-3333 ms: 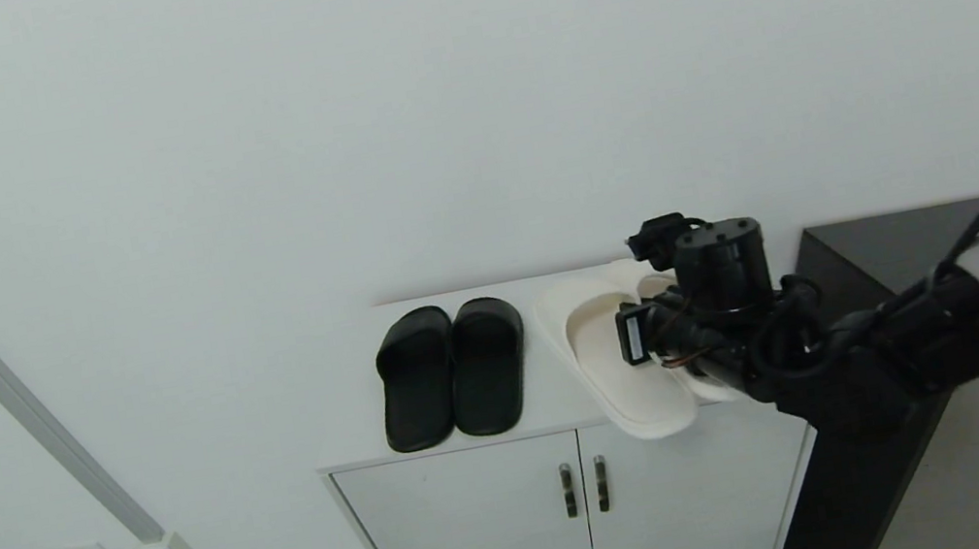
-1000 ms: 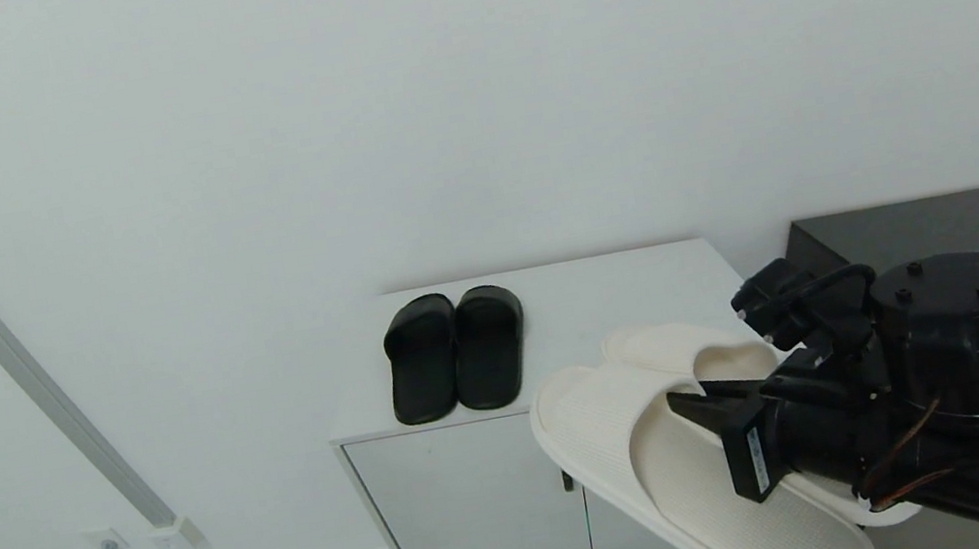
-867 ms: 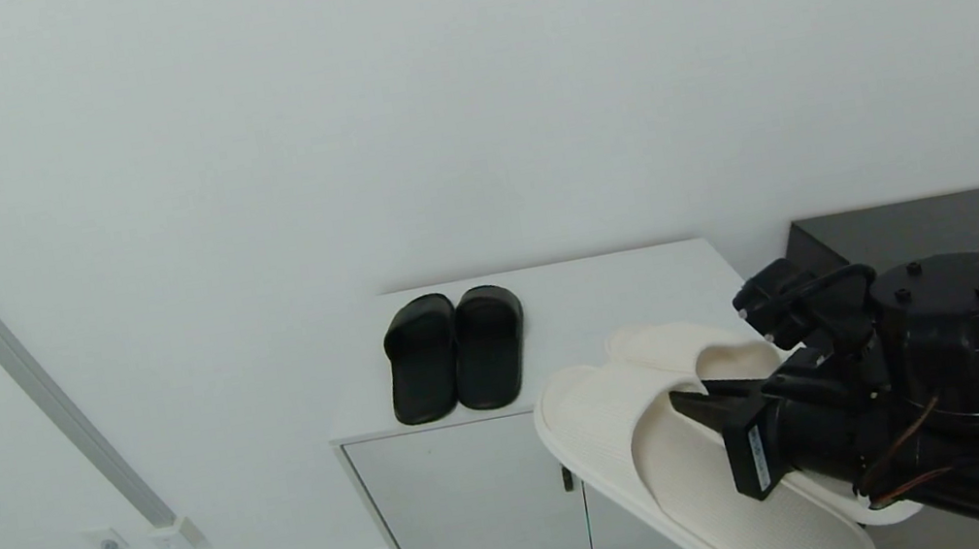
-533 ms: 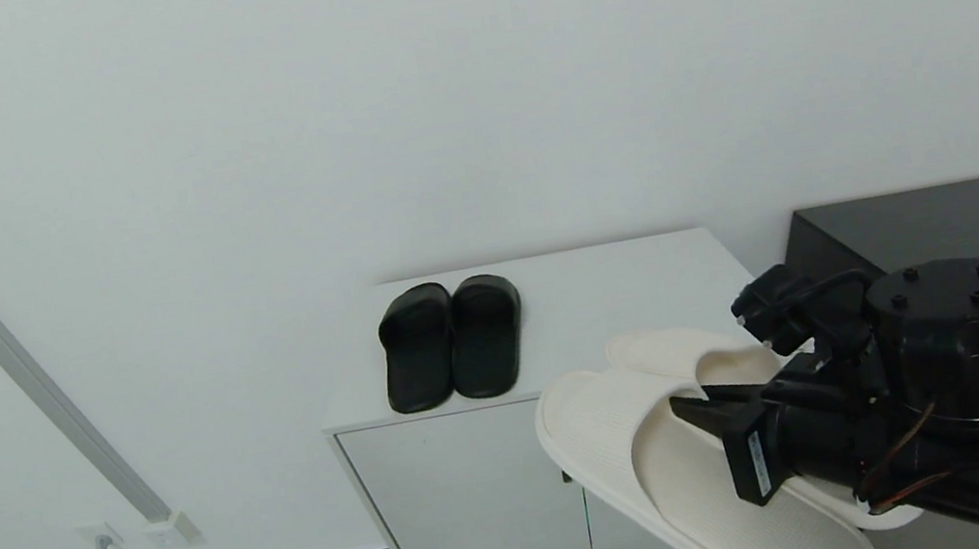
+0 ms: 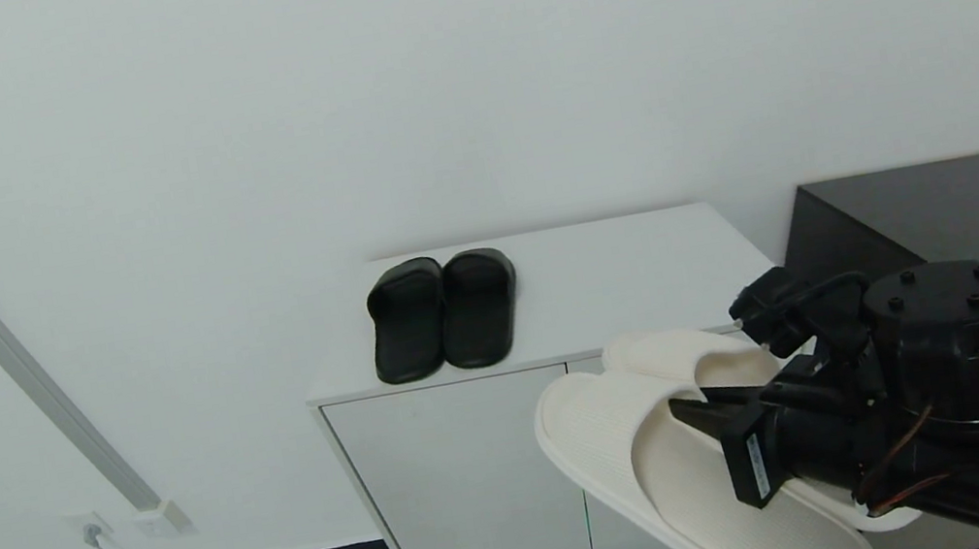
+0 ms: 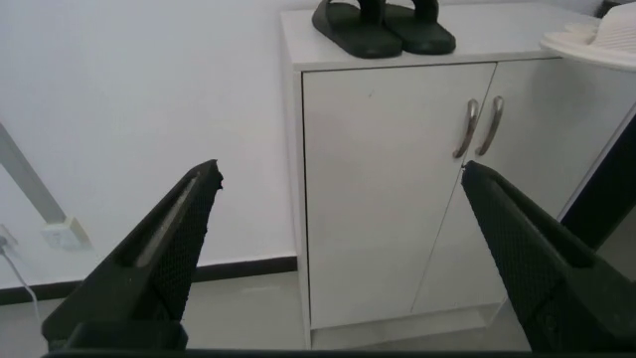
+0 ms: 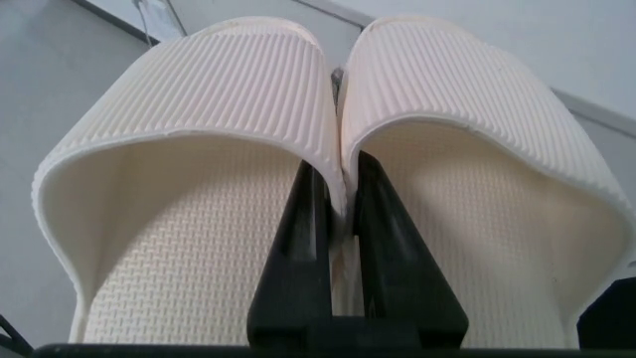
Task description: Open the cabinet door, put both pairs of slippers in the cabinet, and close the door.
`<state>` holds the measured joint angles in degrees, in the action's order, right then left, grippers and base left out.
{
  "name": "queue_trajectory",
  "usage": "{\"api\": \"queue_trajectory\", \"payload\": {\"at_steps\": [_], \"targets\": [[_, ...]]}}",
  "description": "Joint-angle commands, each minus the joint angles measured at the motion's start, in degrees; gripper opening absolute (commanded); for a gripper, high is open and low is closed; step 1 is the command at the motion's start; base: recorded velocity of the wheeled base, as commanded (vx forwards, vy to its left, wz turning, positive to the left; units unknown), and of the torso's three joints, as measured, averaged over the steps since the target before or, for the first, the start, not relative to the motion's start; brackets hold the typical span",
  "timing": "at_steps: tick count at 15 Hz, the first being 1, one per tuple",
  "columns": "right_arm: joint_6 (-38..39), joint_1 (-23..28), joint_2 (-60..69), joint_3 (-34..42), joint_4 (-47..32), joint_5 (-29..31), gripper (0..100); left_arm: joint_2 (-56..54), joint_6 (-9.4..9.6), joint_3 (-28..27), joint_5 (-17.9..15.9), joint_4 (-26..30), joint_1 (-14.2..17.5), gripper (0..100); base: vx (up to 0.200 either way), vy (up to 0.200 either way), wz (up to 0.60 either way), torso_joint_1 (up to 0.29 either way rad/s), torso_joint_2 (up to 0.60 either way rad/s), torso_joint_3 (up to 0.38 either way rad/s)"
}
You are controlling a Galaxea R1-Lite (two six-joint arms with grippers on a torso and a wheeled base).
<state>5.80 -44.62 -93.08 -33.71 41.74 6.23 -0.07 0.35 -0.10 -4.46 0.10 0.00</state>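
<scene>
R pincer (image 5: 699, 405), lower right of head view, is clamped on the inner straps of the white slippers (image 5: 616, 451), pair held side by side in the air in front of the cabinet (image 5: 462, 475). At frame centre the black slippers (image 5: 444, 313) sit on cabinet top. Both doors (image 6: 388, 189) shut, handles (image 6: 479, 126) side by side. L pincer (image 6: 341, 171) gapes wide, empty, facing the cabinet.

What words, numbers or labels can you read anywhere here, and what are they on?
No text here can be read.
Sticker on the right gripper housing: print too small to read.
White slippers, black slippers, cabinet: no print visible.
</scene>
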Motion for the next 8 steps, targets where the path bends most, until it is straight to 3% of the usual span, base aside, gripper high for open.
{"api": "queue_trajectory", "payload": {"at_steps": [1,8], "targets": [[0.0,0.0,-0.2,0.0,0.0,0.0,0,0.1,0.0,0.0,0.0,0.1,0.0,100,0.0,0.0,0.0,-0.207,0.5,0.286],[-0.1,-0.1,0.1,0.3,0.0,0.0,0,0.1,0.0,0.0,0.1,0.0,0.0,100,0.0,0.0,0.0,-0.224,0.54,0.317]]}}
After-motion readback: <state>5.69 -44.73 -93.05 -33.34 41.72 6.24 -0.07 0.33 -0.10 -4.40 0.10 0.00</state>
